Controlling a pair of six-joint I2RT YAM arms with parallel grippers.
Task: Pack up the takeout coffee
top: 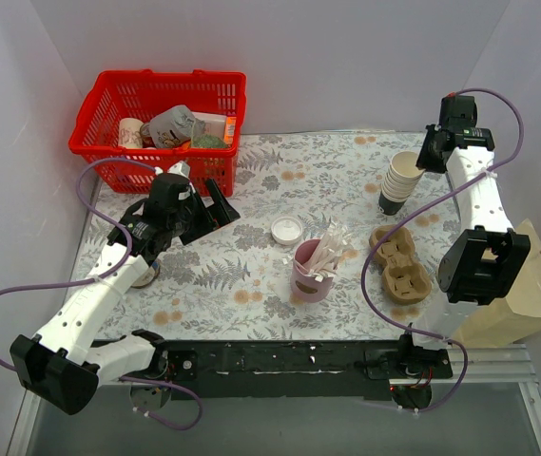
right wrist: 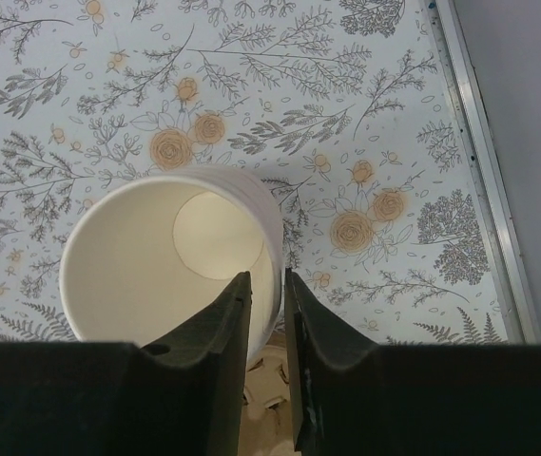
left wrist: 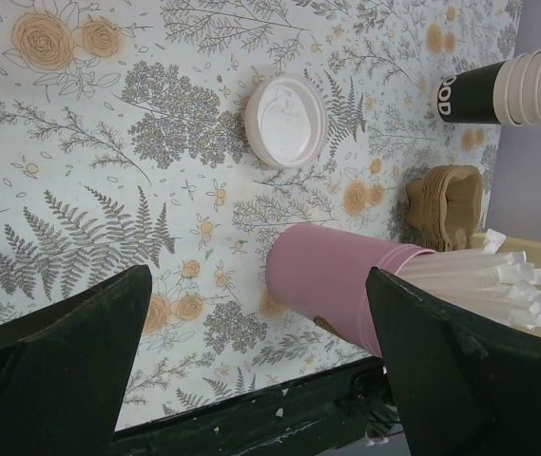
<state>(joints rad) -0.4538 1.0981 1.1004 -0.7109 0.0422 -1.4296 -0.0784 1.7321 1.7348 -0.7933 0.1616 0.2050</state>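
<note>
No dark brown cup with a white lid shows as such; the takeout coffee is hidden or out of view. A loose white lid point(top: 287, 229) lies on the floral cloth and also shows in the left wrist view point(left wrist: 286, 121). My right gripper point(top: 430, 152) is closing on the rim of the top cup of the cream cup stack point(top: 401, 176), one finger inside and one outside point(right wrist: 265, 304). The stack's lowest cup is dark point(left wrist: 470, 98). My left gripper point(top: 215, 214) is wide open and empty above the cloth, left of the lid point(left wrist: 260, 361).
A pink cup of white sticks point(top: 313, 271) stands at centre front. Brown pulp cup carriers point(top: 401, 261) lie to its right, and a paper bag point(top: 527, 294) stands at the right edge. A red basket point(top: 108, 104) of items sits at back left. Something dark point(top: 146, 271) is half hidden under the left arm.
</note>
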